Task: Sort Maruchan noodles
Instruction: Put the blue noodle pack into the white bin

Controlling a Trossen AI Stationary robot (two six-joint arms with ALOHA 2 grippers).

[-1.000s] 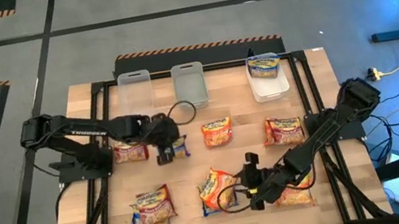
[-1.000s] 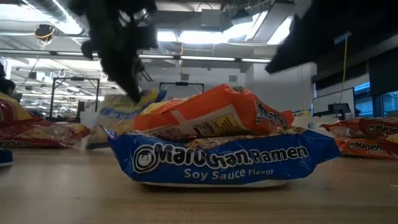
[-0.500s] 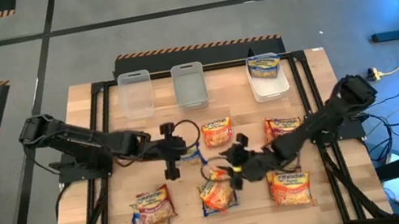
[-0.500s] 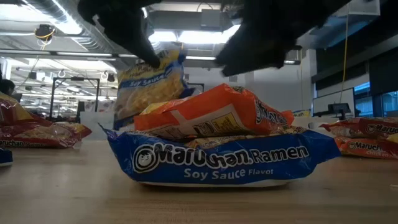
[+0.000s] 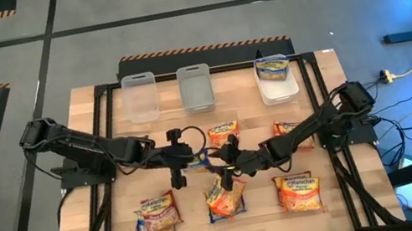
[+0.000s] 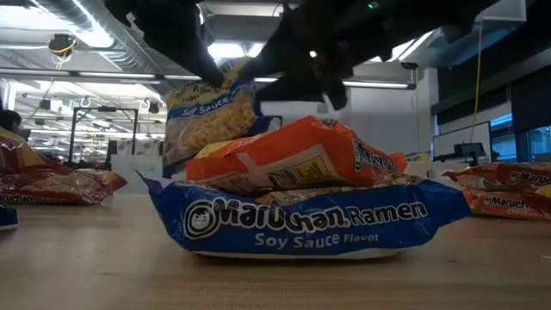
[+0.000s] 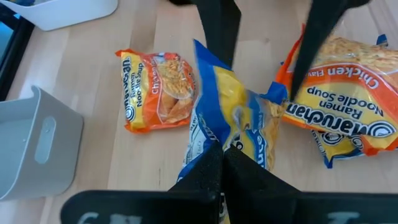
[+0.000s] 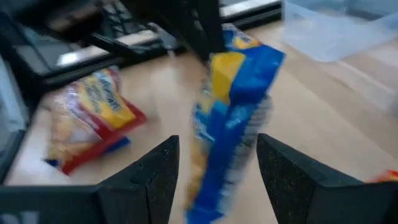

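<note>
Item one, on my screens: the left gripper (image 5: 183, 164) at mid-surface, jaws pressed together on a blue-and-yellow packet (image 7: 231, 118), which hangs lifted off the wooden surface (image 5: 102, 202). Item two: the right gripper (image 5: 228, 156), just beside that lifted packet on its far side from the left arm, jaws spread with the packet (image 8: 231, 112) in front of the gap; I see no contact. Item three: an orange packet (image 5: 224, 134) lying just behind the lifted packet, toward the tubs. Item four: an orange packet on a blue one (image 6: 301, 220), stacked on the front side of the lifted packet. Item five: a red packet (image 5: 156, 213) at the front left and an orange one (image 5: 299, 192) at the front right. Item six: three tubs along the back edge, a clear one, a grey one and a white tub (image 5: 278, 86) holding one blue packet.
</note>
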